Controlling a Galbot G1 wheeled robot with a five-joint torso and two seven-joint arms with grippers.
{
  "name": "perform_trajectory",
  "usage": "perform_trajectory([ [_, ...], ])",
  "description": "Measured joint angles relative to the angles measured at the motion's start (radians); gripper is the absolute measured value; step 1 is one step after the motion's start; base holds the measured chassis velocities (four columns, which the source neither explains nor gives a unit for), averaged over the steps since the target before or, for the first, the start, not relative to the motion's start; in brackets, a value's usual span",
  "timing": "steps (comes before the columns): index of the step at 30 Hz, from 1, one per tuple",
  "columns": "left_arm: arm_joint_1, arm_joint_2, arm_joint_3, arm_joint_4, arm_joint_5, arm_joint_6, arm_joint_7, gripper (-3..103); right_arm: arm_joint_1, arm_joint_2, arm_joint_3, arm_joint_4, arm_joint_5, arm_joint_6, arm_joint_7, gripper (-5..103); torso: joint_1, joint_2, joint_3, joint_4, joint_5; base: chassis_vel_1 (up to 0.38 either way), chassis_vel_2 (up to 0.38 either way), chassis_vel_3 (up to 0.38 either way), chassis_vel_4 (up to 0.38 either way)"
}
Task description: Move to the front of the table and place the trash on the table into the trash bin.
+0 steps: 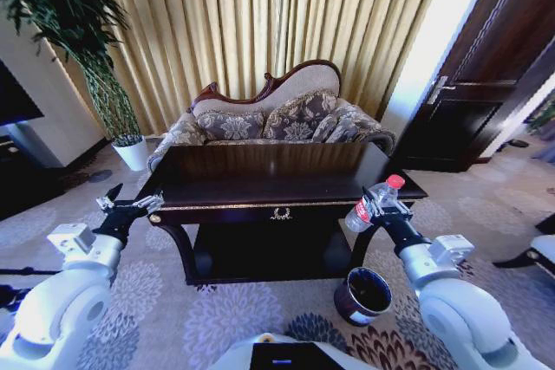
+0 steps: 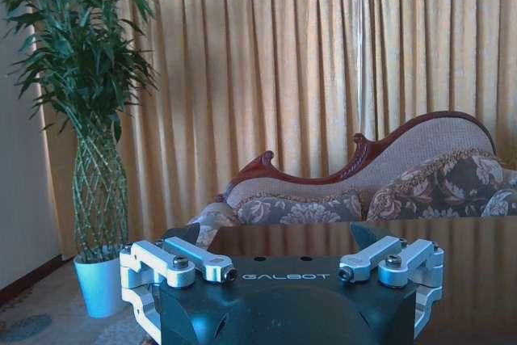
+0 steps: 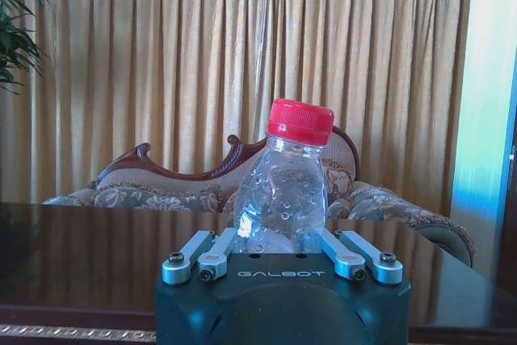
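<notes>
While the left gripper (image 1: 130,207) hangs empty by the left front corner of the table (image 1: 260,175), its fingers (image 2: 174,258) spread wide apart, the dark glossy tabletop stretches bare between the two arms with a patterned sofa (image 1: 277,119) behind it. At the right front corner, the right gripper (image 1: 379,211) is closed around a clear bottle (image 1: 371,202) with a red cap and label, held off the table and tilted. Below it, the trash bin (image 1: 362,295) stands on the carpet just beside the table's right leg.

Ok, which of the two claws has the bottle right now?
The right claw, at the table's right front corner, is shut on the red-capped bottle. The left claw is open with nothing in it at the left corner.
</notes>
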Motion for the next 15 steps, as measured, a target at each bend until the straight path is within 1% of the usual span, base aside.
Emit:
perform_trajectory([
  [4,0.000,-0.006,0.003,0.005,0.005,-0.001,0.000,100,0.020,0.003,-0.027,-0.035,-0.004,0.001,-0.002,27,0.000,0.000,0.000,-0.0001,0.0000,0.057,-0.047,-0.073,0.054],
  [8,-0.001,-0.008,0.004,0.003,0.006,-0.002,0.000,100,0.060,0.012,-0.059,-0.179,-0.006,0.004,-0.016,27,0.000,0.000,0.000,0.0000,-0.0001,0.001,-0.010,-0.020,0.001],
  [9,-0.001,-0.008,0.004,0.003,0.006,-0.002,0.000,100,0.060,0.012,-0.059,-0.179,-0.006,0.004,-0.016,27,0.000,0.000,0.000,0.0000,-0.0001,0.000,0.000,0.000,0.000],
  [11,-0.002,-0.007,0.005,-0.001,0.006,-0.002,0.000,100,0.100,0.012,-0.093,-0.333,-0.025,0.006,-0.026,27,0.000,0.000,0.000,-0.0001,0.0005,0.000,0.000,0.000,0.000],
  [13,-0.002,-0.005,0.005,-0.003,0.006,-0.002,0.000,100,0.145,0.005,-0.128,-0.470,-0.047,0.022,-0.028,27,0.000,0.000,0.000,-0.0001,0.0003,0.000,0.000,0.000,0.000],
  [15,-0.002,-0.005,0.005,-0.003,0.006,-0.002,0.000,100,0.149,0.004,-0.132,-0.483,-0.050,0.024,-0.028,27,0.000,0.000,0.000,-0.0001,0.0002,0.000,0.000,0.000,0.000],
])
